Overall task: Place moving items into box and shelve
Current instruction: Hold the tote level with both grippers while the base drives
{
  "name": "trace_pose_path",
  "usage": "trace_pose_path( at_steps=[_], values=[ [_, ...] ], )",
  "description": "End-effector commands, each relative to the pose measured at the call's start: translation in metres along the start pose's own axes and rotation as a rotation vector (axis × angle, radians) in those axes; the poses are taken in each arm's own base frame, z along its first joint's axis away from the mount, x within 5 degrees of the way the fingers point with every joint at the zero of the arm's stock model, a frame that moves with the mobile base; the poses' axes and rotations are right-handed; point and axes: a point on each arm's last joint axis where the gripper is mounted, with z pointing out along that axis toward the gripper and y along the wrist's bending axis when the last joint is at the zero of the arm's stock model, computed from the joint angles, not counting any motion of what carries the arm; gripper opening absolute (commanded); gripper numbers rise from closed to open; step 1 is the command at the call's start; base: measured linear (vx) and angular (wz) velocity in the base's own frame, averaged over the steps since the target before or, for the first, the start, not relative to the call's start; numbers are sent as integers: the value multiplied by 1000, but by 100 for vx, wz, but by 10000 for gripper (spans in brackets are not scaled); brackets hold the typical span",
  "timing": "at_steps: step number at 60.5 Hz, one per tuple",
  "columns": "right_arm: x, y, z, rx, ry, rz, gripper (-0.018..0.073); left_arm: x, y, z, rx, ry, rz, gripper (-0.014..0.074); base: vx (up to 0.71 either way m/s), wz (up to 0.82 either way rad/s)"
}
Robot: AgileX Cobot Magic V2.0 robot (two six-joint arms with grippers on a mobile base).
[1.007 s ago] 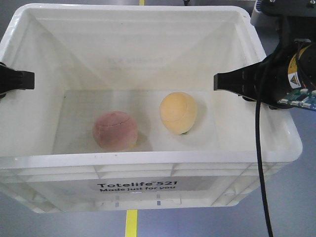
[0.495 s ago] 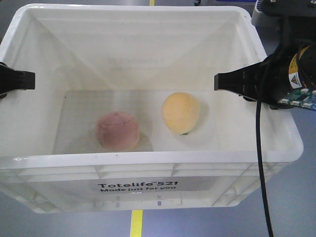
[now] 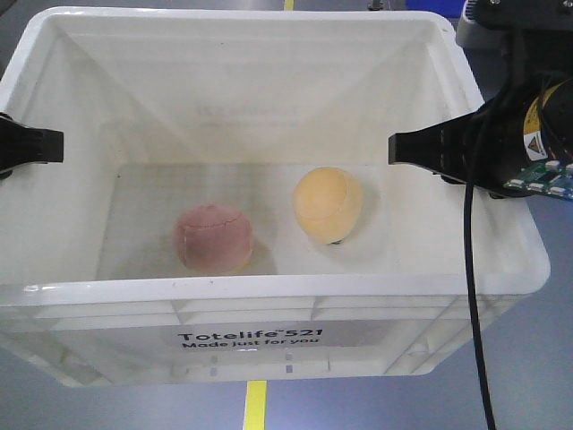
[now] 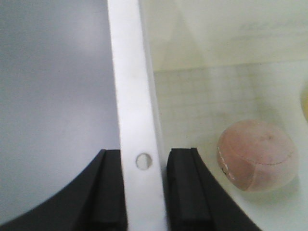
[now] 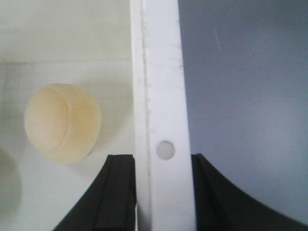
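The white box (image 3: pixel 269 291), printed "Totelife 521", fills the front view. Two moving items lie on its floor: a dusty pink ball (image 3: pixel 213 238) at the left and a yellow-orange ball (image 3: pixel 328 204) to its right. My left gripper (image 3: pixel 31 146) is shut on the box's left rim (image 4: pixel 130 86), one finger on each side of it; the pink ball (image 4: pixel 255 155) shows inside. On the opposite side my right gripper (image 3: pixel 421 148) clamps the right rim (image 5: pixel 156 72), with the yellow-orange ball (image 5: pixel 62 122) just inside the wall.
Grey floor lies under and around the box, with a yellow floor line (image 3: pixel 255 405) below its front edge. A black cable (image 3: pixel 470 296) hangs from the right arm across the box's right front corner.
The yellow floor line has slid to the right beneath the box. The pink ball has rolled slightly on the box floor. Both grippers keep the same hold on the rims.
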Motion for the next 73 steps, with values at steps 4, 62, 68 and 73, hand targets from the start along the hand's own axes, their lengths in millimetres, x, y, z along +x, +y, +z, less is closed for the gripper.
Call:
trace_pose_path(
  at_steps=[4,62,68,73],
  values=[
    [-21,-10,-20,-6,-193,-22,75,-18,-1,-19,46,-182,9,-22,30,2],
    [-21,-10,-20,-6,-193,-22,75,-18,-1,-19,46,-182,9,-22,35,3],
    [-21,-10,-20,-7,-193,-22,75,-18,-1,-19,46,-182,9,-22,38,1],
    [-21,-10,-20,-7,-193,-22,75,-18,-1,-19,46,-182,9,-22,39,1]
  ],
)
